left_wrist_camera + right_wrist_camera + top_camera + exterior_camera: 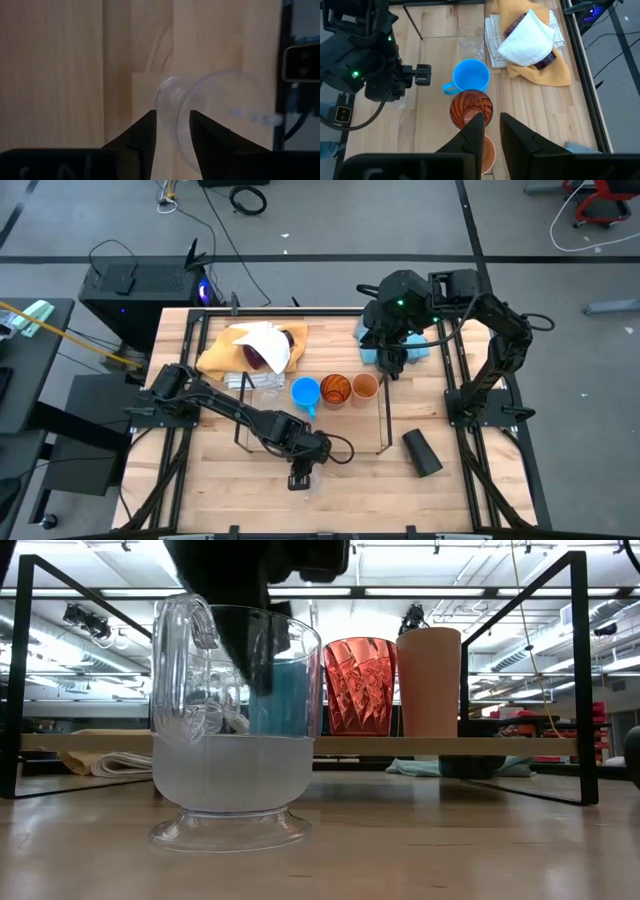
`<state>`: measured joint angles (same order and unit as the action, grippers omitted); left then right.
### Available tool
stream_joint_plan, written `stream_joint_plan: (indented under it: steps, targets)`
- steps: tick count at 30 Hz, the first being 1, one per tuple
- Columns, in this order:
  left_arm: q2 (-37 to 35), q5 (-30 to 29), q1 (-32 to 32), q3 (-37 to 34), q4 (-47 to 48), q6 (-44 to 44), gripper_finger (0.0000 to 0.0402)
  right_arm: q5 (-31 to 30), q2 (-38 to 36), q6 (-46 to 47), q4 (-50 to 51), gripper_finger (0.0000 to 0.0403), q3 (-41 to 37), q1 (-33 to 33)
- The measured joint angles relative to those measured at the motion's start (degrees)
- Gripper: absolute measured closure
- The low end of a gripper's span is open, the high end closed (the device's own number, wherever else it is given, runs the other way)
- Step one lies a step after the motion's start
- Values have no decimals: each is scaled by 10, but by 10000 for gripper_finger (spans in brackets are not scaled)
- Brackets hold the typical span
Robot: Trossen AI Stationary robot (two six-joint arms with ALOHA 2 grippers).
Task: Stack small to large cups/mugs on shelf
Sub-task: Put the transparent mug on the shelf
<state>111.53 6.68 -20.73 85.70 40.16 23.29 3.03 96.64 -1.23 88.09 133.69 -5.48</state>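
**Clear mug at the front edge: make the grip sure before I lift**

My left gripper point(303, 472) is down at the clear mug point(235, 740). The mug stands upright on the worktop point(450, 850), in front of the shelf point(577, 660) and outside it. One dark finger hangs inside the glass and the other is outside, but I cannot tell if the jaws already pinch the wall or only stand narrow around it.

To do this step well, I would close gently until the wall is firmly held and keep the grip away from the handle. Then I would lift straight up, so the foot does not drag. The glass looks smooth, so I judge a slow move is safer.

On the shelf, 3 vessels already stand in a row: the light-blue mug point(305, 392), the amber tumbler point(335, 389) and the small orange cup point(364, 387). I must carry the mug over the wire without touching them.

The right gripper point(491, 127) waits above the orange cup, its jaws narrow and empty.

Hard to see:
- The purple tumbler point(545, 57) is mostly covered by the white cloth point(527, 35).
- The black cup point(422, 452) lies on its side near the right arm, and I cannot see its opening well.
- A second clear cup point(470, 37) almost disappears against the wood.
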Motion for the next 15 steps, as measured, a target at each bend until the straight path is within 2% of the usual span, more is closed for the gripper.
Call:
stream_joint_plan:
  steps: [7, 15]
  targets:
    - [4, 0, 0, 1, -3, -10, 282, 0, 0, 0, 0, 334, 0, 0]
    - [20, 1, 0, 1, -12, -15, 320, 0, 0, 0, -1, 334, 0, 0]
